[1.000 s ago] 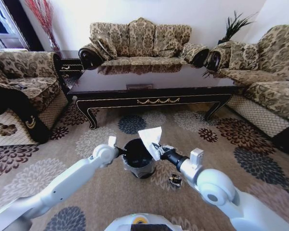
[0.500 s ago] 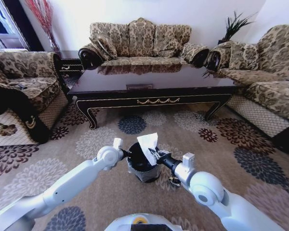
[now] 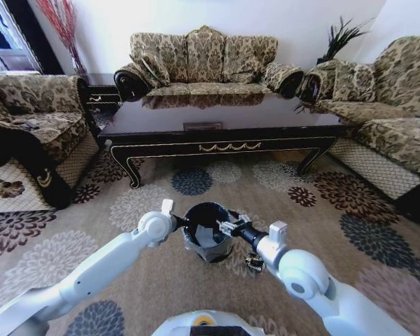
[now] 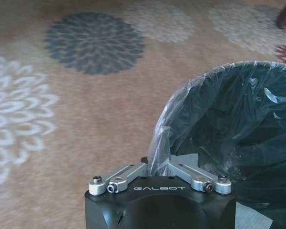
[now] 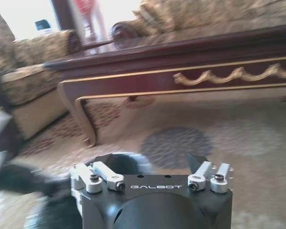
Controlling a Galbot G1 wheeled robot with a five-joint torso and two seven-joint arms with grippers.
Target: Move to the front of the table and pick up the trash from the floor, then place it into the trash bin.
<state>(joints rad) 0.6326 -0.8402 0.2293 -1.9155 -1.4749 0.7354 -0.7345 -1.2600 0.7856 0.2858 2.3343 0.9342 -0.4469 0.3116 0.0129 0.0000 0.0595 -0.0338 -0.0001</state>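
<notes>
Left gripper (image 4: 158, 168) pinched liner at trash bin (image 3: 204, 232) rim. Right gripper (image 3: 229, 225) spread, empty, over bin mouth. Dark crushed wrapper (image 3: 254, 263) lay on floor (image 3: 161, 280) just beside bin, under right forearm; right arm nearer.

I see the floor (image 3: 147, 280) as beige-tan carpet with round flower medallions in navy, brown, grey and cream. The table (image 3: 224, 143) is glossy dark brown-black, with a gold scroll along its front rail. The trash bin (image 3: 206, 231) is black, lined with a thin clear bag. A small dark wrapper (image 3: 254, 263) lies just beside it. My arms are white, their grippers black and silver.
</notes>
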